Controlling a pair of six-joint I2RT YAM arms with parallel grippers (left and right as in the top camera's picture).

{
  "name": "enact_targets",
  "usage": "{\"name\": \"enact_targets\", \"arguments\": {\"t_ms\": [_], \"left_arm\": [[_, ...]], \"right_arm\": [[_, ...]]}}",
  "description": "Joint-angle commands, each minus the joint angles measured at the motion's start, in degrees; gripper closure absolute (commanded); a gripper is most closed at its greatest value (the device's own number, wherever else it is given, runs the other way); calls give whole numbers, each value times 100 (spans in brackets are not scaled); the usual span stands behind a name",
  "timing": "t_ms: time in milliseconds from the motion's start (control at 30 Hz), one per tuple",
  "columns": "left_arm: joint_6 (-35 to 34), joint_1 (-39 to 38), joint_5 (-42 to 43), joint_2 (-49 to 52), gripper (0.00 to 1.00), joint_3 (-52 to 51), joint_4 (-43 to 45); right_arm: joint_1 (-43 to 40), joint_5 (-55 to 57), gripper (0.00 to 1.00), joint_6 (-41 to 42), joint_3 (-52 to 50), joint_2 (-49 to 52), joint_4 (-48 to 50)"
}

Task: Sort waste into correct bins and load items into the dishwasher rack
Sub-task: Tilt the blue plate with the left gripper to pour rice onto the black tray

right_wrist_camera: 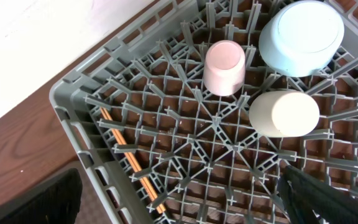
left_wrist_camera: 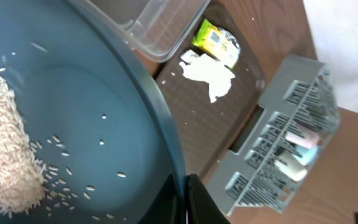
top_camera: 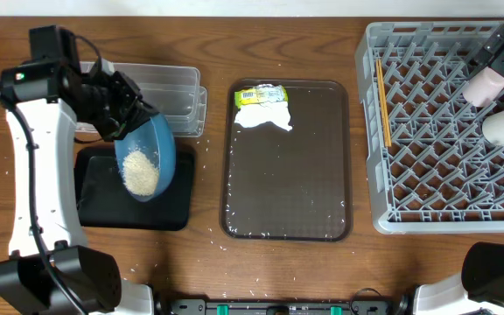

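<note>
I am on the waste step, tipping the rice [top_camera: 140, 172] out of the bowl [top_camera: 147, 157]. My left gripper [top_camera: 125, 109] is clamped on the bowl's upper rim and holds it tilted above the black tray [top_camera: 94, 210], with the lower lip pointing down toward the tray's middle. The rice sits in a heap in the low part of the bowl, and the left wrist view shows stray grains up the wall. From overhead I cannot tell whether any grains have reached the tray, because the bowl hides that patch.

As I judge it, the next move needs more wrist tilt, with the lip kept inside the tray's edges, until the heap slides off. After that the empty bowl goes across to the rack [top_camera: 367, 175]. The hold is on the rim only, so I would go slowly.

The tub [top_camera: 180, 87] lies just behind the bowl. The wrapper [top_camera: 261, 94] and napkin [top_camera: 265, 116] lie together at the far end of the brown tray [top_camera: 287, 192], not yet sorted.

My right gripper [right_wrist_camera: 179, 202] hangs over the rack's far right corner, fingers wide apart with nothing between them. Below it the pink cup [right_wrist_camera: 224, 67], white cup [right_wrist_camera: 283, 113] and light-blue cup [right_wrist_camera: 300, 34] sit in the rack. The chopsticks [top_camera: 381, 101] lie along its left side.
</note>
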Motion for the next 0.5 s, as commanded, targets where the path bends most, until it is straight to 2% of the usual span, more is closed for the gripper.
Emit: {"name": "enact_targets", "arguments": {"t_ms": [0,267,467], "left_arm": [[247,192,562,-98,94,-144,-24],[638,640,1335,-98,94,-555,-17],[774,933,1423,-98,94,-798,-15]], "right_arm": [[-15,37,1,72,33,4,2],[-15,37,1,72,31,4,0],[-15,37,1,72,33,4,0]]}}
